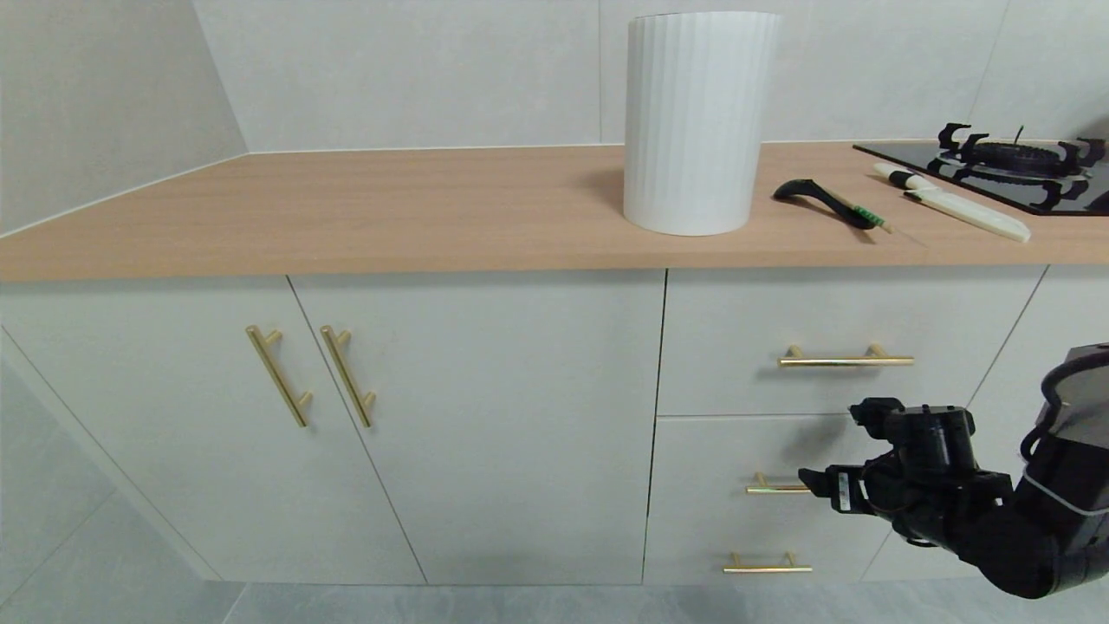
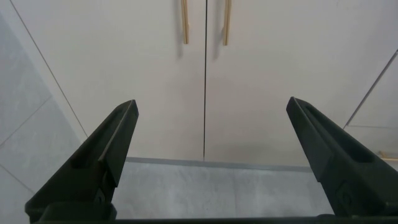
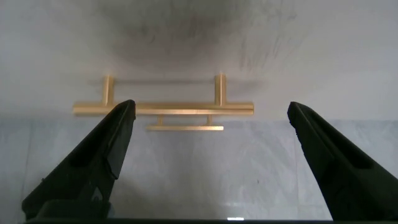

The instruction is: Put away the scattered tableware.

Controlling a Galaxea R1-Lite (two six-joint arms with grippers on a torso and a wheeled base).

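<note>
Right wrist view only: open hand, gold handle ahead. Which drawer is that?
Observer: The middle of three stacked handles; the right hand is level with that handle.
Operator: Where's the tableware?
Observer: Up on the counter: a black utensil and a white knife, beside a white canister.
Operator: And the other arm?
Observer: The left hand is open, facing the double doors.

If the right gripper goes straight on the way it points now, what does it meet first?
The right gripper, open, would probably meet the gold handle of the middle drawer first, with the drawer's front panel right behind; depth is unclear.
</note>
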